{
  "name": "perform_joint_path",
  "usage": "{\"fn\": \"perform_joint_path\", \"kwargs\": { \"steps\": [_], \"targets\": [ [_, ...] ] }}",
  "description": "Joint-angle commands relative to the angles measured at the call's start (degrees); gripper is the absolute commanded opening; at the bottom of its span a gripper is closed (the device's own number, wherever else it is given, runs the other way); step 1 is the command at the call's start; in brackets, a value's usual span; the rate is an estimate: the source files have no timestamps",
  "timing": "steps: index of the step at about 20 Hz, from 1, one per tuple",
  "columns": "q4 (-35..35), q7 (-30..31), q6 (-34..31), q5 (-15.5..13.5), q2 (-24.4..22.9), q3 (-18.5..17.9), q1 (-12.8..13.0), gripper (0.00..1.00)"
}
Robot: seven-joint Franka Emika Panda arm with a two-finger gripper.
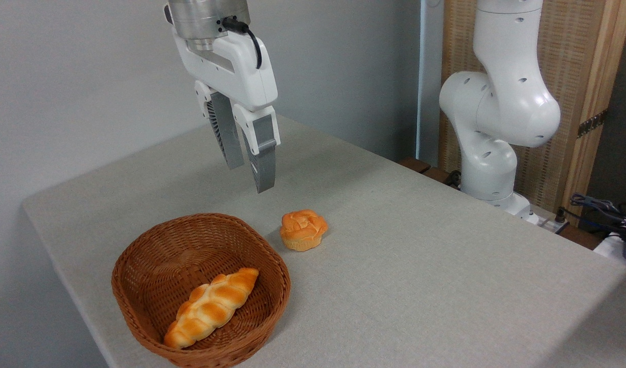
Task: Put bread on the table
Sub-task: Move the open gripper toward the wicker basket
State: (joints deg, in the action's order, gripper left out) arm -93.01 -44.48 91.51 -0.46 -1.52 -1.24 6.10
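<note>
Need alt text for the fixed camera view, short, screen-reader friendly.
A braided bread loaf lies inside a brown wicker basket on a grey-beige table, with the robot's empty gripper hanging in the air above and behind the basket. A small muffin-shaped bun sits on the table just right of the basket.

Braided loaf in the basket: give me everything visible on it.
The braided loaf is long, golden-orange with paler creases between its plaited lobes and tapered ends, with a glossy look. It lies flat and diagonal inside the brown wicker basket, its lower-left end against the near wall, its upper-right end near the basket's right wall. It touches only the basket. The claw hangs well above, apart from it.
</note>
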Motion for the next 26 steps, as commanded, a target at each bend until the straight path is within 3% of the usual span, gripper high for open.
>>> {"fn": "perform_joint_path", "kwargs": {
  "steps": [1, 16, 21, 26],
  "targets": [
    [0.7, -0.8, -1.6, -0.5, -0.2, -0.4, 0.1, 1.0],
    [0.7, 0.0, 0.8, -0.9, -0.2, -0.7, 0.0, 1.0],
    [-0.9, 1.8, 8.2, -2.9, 0.0, -1.0, -0.1, 1.0],
    [-8.5, 2.7, 20.9, -2.0, 1.2, -1.1, -0.3, 1.0]
  ]
}}
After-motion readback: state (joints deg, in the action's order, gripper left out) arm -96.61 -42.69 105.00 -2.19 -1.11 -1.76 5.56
